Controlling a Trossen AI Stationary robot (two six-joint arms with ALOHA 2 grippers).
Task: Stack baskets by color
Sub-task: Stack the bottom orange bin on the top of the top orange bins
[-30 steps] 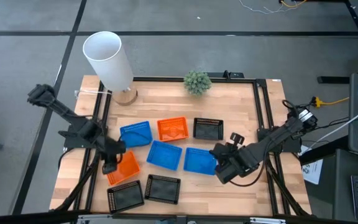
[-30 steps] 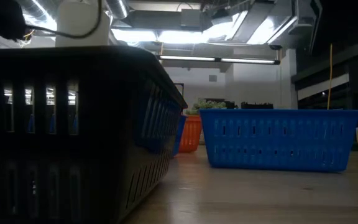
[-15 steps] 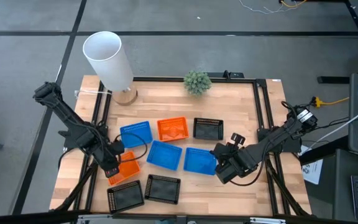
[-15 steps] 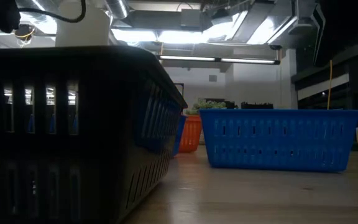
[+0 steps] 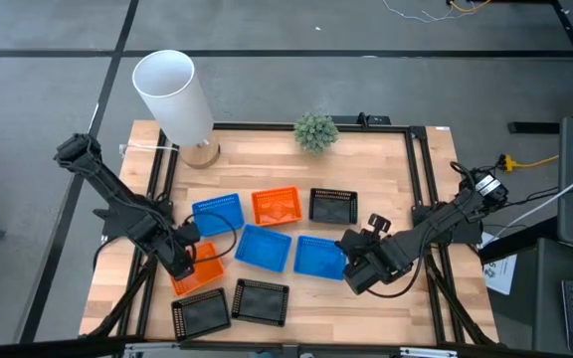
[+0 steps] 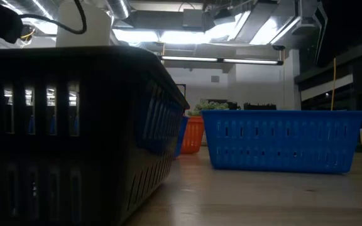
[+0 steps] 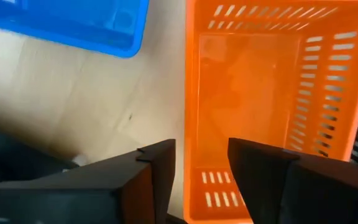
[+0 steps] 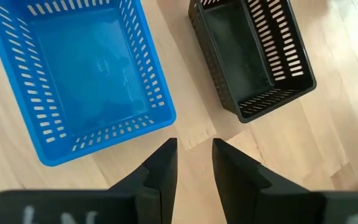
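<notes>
Left gripper [image 7: 201, 165] low over the orange basket [image 7: 260, 106] at the table's [image 5: 366, 159] left front, fingers apart astride its wall, not clamped, right gripper [image 8: 194, 162] hanging open, holding nothing, above bare wood between a blue basket [image 8: 79, 74] and a black basket [image 8: 253, 56].

Even bright overhead light on the table [image 5: 366, 164], low view dim and backlit by glaring ceiling lights [image 6: 187, 34]
</notes>
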